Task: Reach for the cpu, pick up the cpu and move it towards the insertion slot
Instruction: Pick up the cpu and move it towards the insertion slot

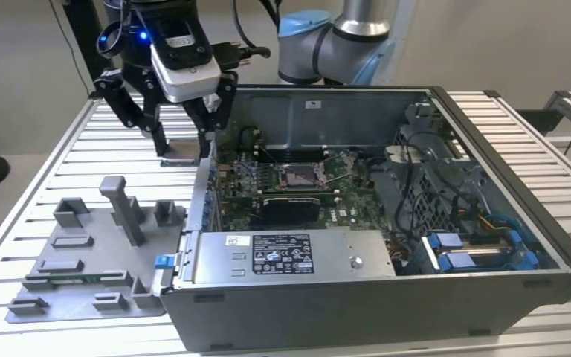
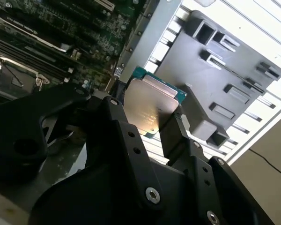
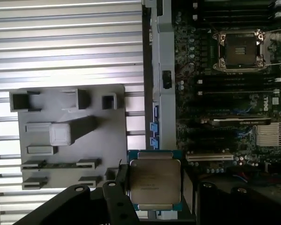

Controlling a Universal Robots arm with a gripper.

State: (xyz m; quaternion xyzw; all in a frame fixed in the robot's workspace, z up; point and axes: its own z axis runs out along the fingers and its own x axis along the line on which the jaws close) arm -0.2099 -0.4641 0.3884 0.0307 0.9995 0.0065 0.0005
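CPU (image 3: 155, 182) in gripper (image 1: 182, 151) beside case (image 1: 523, 223); insertion slot (image 1: 305, 174) inside

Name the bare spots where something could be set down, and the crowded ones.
Free: slatted table between gripper and grey fixture tray, and beyond the tray's outer edge. Crowded: the tray's blocks and the open computer case around the insertion slot.

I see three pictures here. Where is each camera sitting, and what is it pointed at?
Exterior view: off the arm, above the table, looking down into the open computer case; shows the arm and gripper.
First wrist view: on the arm, looking down past the cpu at the grey fixture tray and the insertion slot; black jaws show.
Second wrist view: on the arm, angled across the cpu; black jaws show.
Both wrist views share the gripped cpu, tray and motherboard.
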